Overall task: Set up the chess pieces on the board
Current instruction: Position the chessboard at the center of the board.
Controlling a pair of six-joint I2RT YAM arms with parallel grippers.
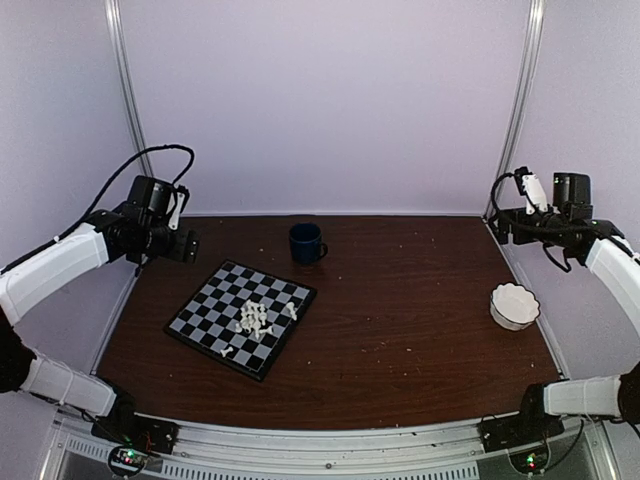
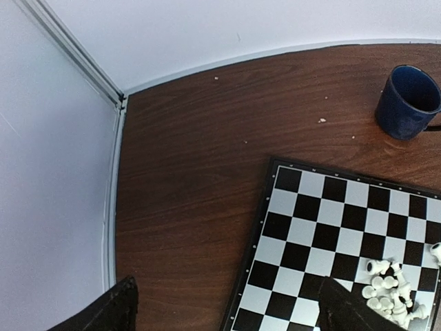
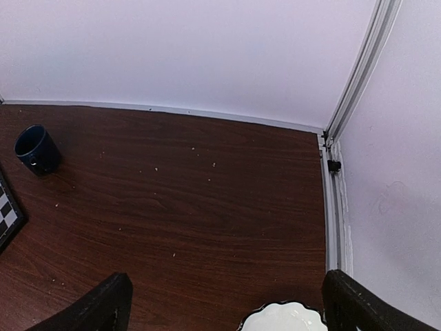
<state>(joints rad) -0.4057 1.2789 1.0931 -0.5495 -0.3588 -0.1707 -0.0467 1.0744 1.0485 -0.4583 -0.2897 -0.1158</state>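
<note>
Arms, two: left arm (image 1: 55, 265) raised over the tabletop's far-left corner, forearm white, wrist black; right arm (image 1: 610, 260) raised over the far-right corner, mirrored.

Left tool (image 1: 183, 245): released. In the wrist view its two dark fingers (image 2: 103, 314) stand wide apart with nothing between them, above the left edge of the board. It touches nothing.

Right tool (image 1: 505, 228): released, fingers (image 3: 358, 303) spread wide and empty, above bare wood near the bowl.

Tabletop (image 1: 400, 300): one, dark brown wood grain, flecked with pale crumbs. Pale lilac-white walls enclose it on three sides, with a metal post at each far corner.

Board (image 1: 215, 300): one, black and pale checks, thin black border. It lies flat on the left half of the tabletop, turned at an angle to the edges.

Chess pieces (image 1: 254, 320): white, all on the board. Most sit heaped together (image 2: 389, 289) near its middle, tumbled rather than set in rows. One lies just right of the heap and one apart toward the near edge. The heap is too small to count exactly.

Mug (image 1: 306, 243): one, dark blue, upright, beyond the board's far corner.

Bowl (image 1: 514, 305): one, white, scalloped rim, at the right side, well apart from the board.
</note>
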